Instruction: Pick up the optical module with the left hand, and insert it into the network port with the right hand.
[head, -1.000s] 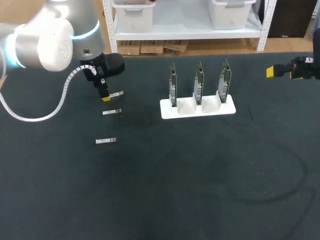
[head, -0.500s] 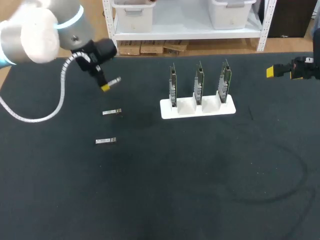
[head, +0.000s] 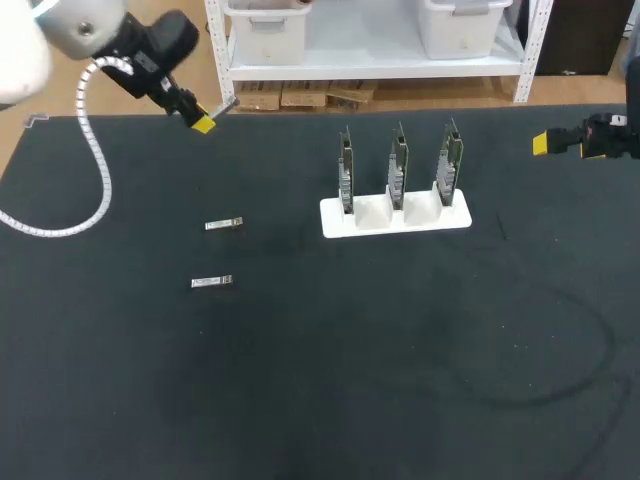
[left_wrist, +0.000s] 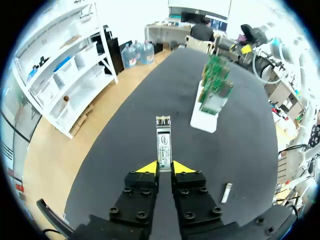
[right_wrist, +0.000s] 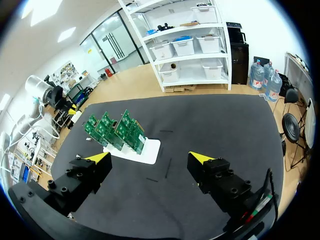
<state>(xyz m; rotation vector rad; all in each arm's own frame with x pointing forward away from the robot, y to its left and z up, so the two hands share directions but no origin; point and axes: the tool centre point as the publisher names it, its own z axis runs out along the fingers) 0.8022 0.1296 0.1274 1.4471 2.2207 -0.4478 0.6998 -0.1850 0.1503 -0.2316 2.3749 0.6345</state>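
Clenched in left gripper (left_wrist: 164, 167): optical module (left_wrist: 163, 142), pinched at rear end, sticking straight out past yellow tips, up off table (head: 400, 380). Beyond: two loose modules (head: 224, 224) (head: 212, 282) (flat on table), then white rack (head: 395, 215) of upright circuit boards (head: 398, 165). Right gripper (right_wrist: 149, 157) spread wide, empty.

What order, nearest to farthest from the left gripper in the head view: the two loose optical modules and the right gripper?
1. Rear loose optical module, left side.
2. Front loose optical module, left side, nearer camera.
3. Right gripper, right edge.
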